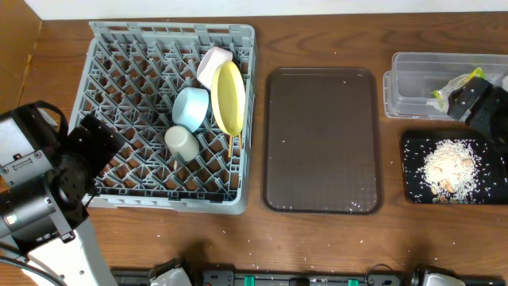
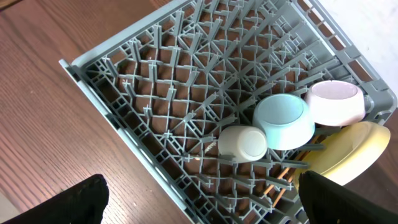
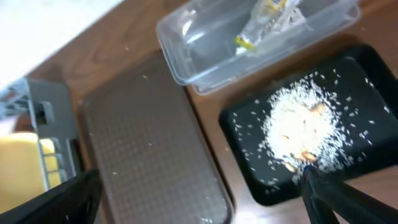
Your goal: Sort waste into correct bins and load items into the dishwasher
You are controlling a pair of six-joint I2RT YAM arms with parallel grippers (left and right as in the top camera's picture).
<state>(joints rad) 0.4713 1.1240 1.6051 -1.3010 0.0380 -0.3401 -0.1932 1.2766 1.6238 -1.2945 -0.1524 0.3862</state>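
The grey dish rack (image 1: 127, 95) holds a pink bowl (image 1: 213, 62), a yellow plate (image 1: 228, 97) on edge, a light blue bowl (image 1: 190, 108), a small pale cup (image 1: 182, 141) and chopsticks (image 1: 232, 146). The left wrist view shows the rack (image 2: 155, 112), cup (image 2: 242, 143), blue bowl (image 2: 283, 119), pink bowl (image 2: 336, 102) and plate (image 2: 348, 155). My left gripper (image 2: 202, 199) is open and empty above the rack's front left corner. The clear tub (image 3: 205, 56) holds a green-yellow wrapper (image 3: 247, 41) and a pale silvery wrapper (image 3: 277, 17). The black bin (image 3: 249, 124) holds rice scraps (image 3: 305, 127). My right gripper (image 3: 199, 196) is open and empty.
A dark brown serving tray (image 1: 321, 139) lies between the rack and the bins, with a few rice grains on it. Loose grains dot the wooden table (image 1: 317, 238) in front. The right arm (image 1: 484, 103) hangs over the tub and bin at the right edge.
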